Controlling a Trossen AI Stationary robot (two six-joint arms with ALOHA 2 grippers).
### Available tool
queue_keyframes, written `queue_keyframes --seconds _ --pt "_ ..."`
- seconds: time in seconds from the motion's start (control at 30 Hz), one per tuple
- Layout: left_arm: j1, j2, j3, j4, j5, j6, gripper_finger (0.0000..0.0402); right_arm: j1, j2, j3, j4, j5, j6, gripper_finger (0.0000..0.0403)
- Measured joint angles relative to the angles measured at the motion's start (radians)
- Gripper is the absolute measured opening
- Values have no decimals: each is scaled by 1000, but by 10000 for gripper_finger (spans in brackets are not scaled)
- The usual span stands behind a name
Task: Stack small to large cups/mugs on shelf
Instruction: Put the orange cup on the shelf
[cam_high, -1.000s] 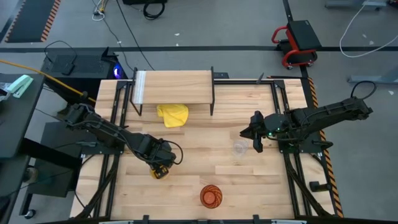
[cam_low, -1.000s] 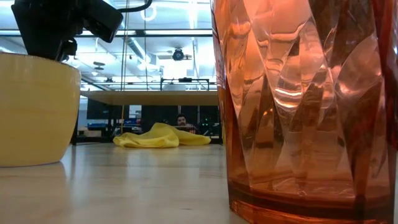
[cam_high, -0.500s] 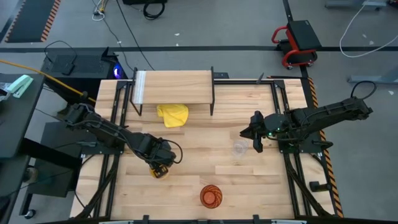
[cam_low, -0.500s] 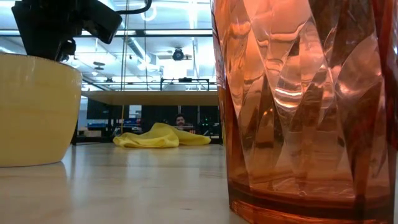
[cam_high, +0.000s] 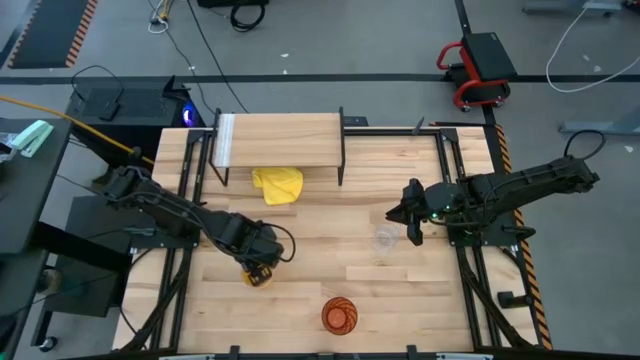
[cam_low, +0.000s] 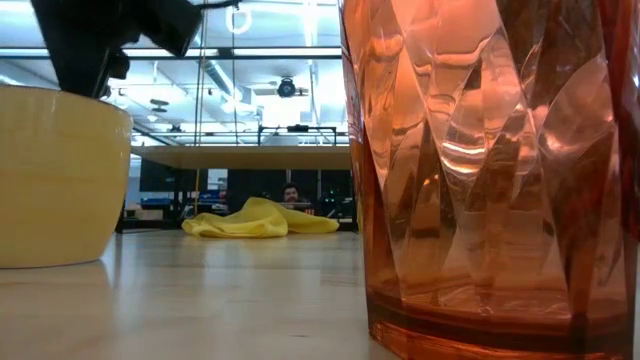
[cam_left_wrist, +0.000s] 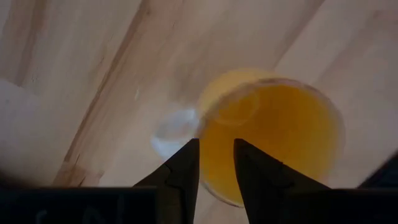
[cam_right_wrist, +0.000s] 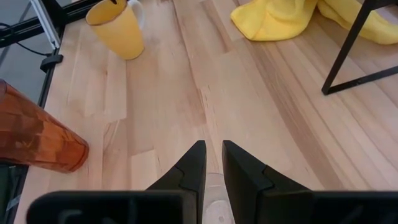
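Left end effector (cam_left_wrist: 214, 165) over yellow mug (cam_left_wrist: 270, 140) near desk's front-left, fingers narrowly apart astride rim (grip handle-side wall squarely before lifting). Right end effector (cam_right_wrist: 213, 163) near-closed above clear cup (cam_high: 386, 238), mid-right.

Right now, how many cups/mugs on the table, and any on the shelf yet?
3, none on the shelf. Yellow mug under the left gripper; clear cup by the right gripper; tumbler at the near edge.
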Motion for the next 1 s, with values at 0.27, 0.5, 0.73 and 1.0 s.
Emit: queue_keyframes --seconds 0.27,0.5,0.73,1.0 --pt "-2 0 118 -26 -56 75 108 0 0 0 -40 0 51 60" --pt "35 0 213 -64 -181 188 107 0 0 0 -61 0 93 60" --pt "136 0 264 -47 -245 305 107 0 0 0 -122 0 150 60" --pt "214 0 265 -52 -245 337 107 0 0 0 -166 29 179 60"
